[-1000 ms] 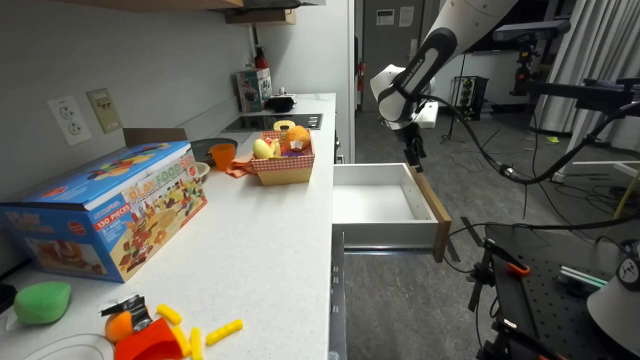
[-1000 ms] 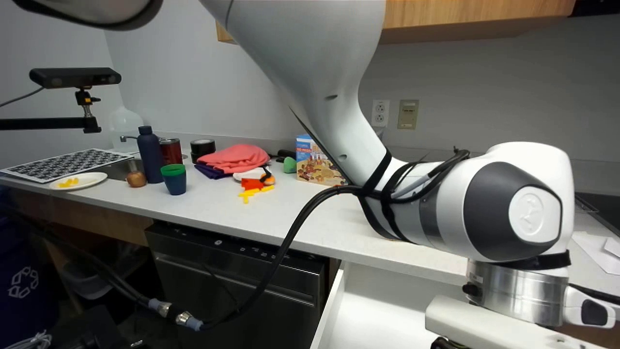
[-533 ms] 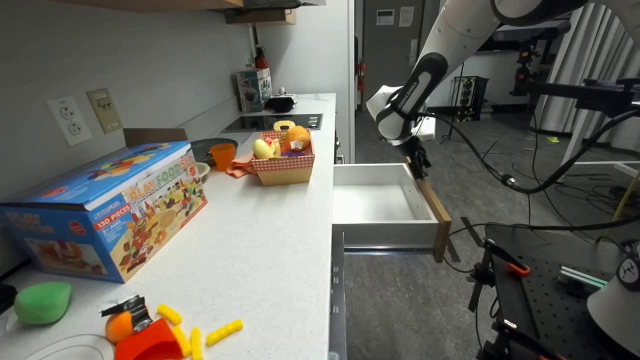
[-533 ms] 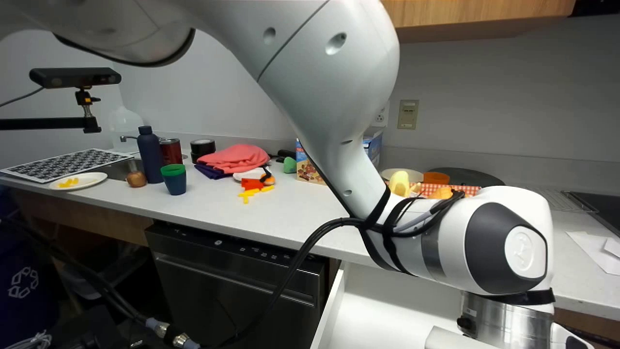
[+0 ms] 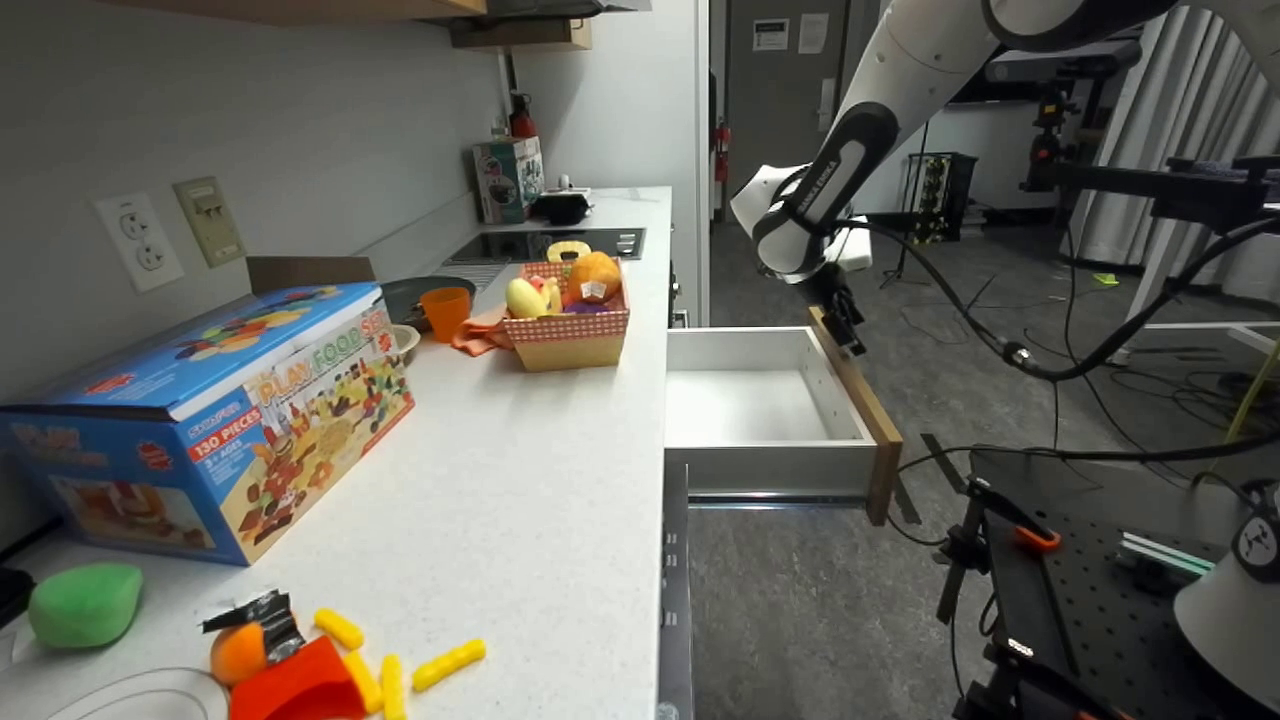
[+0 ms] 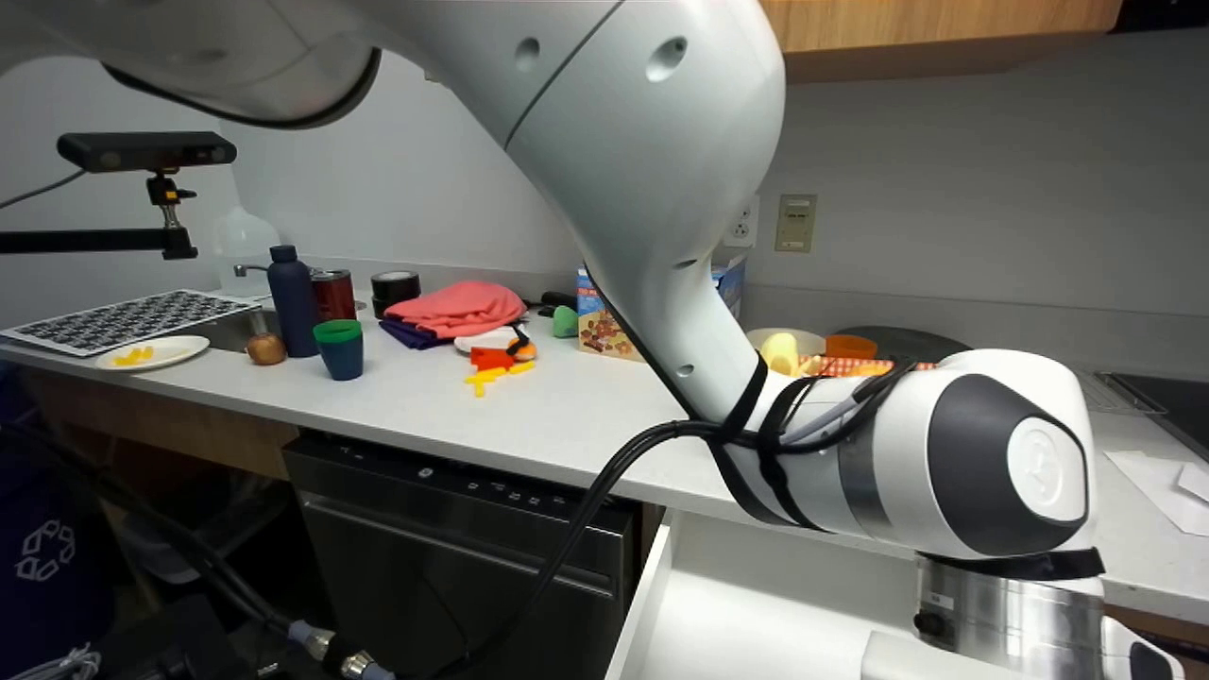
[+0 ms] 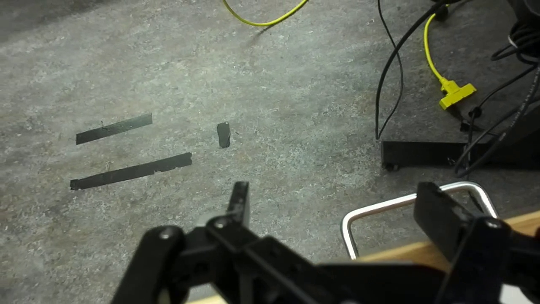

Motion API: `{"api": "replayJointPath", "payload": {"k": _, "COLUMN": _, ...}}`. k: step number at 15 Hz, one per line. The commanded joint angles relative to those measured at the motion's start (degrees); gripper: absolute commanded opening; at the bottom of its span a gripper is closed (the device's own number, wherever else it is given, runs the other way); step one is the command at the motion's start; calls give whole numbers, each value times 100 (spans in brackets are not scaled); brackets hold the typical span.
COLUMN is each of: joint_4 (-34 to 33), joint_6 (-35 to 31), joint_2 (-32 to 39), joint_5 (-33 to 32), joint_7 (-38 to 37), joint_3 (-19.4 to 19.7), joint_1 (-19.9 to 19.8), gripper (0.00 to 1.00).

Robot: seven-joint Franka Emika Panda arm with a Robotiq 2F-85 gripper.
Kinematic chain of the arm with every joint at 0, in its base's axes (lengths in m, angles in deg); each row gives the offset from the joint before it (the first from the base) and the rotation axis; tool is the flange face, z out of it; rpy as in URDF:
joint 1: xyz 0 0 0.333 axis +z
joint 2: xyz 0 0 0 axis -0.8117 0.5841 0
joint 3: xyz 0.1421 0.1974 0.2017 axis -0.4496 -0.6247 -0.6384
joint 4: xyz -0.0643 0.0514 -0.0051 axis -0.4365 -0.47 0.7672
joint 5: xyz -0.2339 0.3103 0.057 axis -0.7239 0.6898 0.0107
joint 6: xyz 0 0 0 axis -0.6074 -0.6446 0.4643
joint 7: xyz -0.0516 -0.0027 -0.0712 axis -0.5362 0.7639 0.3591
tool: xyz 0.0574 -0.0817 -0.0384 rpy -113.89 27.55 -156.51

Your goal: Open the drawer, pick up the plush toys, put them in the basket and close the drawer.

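We see the pincer [image 7: 333, 192] spread wide, hanging in an exterior view at one o'clock from the pulled-out drawer [image 5: 770, 470], with the basket [image 5: 570, 353] of orange and pale yellow toys [image 5: 594, 277] at ten o'clock on the bench [image 5: 530, 490].

Light falls from above, whitening the worktop [image 5: 540, 480] and the inside of the drawer [image 5: 745, 400]. In both exterior views the wall [image 5: 320, 120] is a dull grey; in an exterior view the dishwasher [image 6: 397, 586], in the worktop's shade, sinks almost to black. In the wrist view the floor [image 7: 295, 97] is palest toward the middle, the metal handle [image 7: 384, 206] glints, and the jaws are dark and slightly blurred.
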Motion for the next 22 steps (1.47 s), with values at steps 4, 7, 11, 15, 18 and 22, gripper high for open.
{"api": "replayJointPath", "payload": {"k": 4, "joint_4": -227, "joint_6": 388, "joint_2": 186, "joint_5": 80, "joint_7": 670, "joint_3": -268, "joint_1": -146, "gripper": 100}}
{"api": "replayJointPath", "payload": {"k": 7, "joint_4": -431, "joint_6": 808, "joint_2": 395, "joint_5": 237, "joint_7": 1092, "joint_3": -447, "joint_1": -196, "gripper": 100}}
{"api": "replayJointPath", "payload": {"k": 11, "joint_4": -715, "joint_6": 1235, "joint_2": 561, "joint_5": 572, "joint_7": 1692, "joint_3": -679, "joint_1": -292, "gripper": 100}}
{"api": "replayJointPath", "payload": {"k": 15, "joint_4": -851, "joint_6": 1071, "joint_2": 522, "joint_5": 1060, "joint_7": 1824, "joint_3": -839, "joint_1": -352, "gripper": 100}}
{"api": "replayJointPath", "payload": {"k": 18, "joint_4": -845, "joint_6": 664, "joint_2": 380, "joint_5": 1562, "joint_7": 1609, "joint_3": -969, "joint_1": -377, "gripper": 100}}
{"api": "replayJointPath", "payload": {"k": 22, "joint_4": -684, "joint_6": -196, "joint_2": 169, "joint_5": 2060, "joint_7": 1382, "joint_3": -1094, "joint_1": -276, "gripper": 100}}
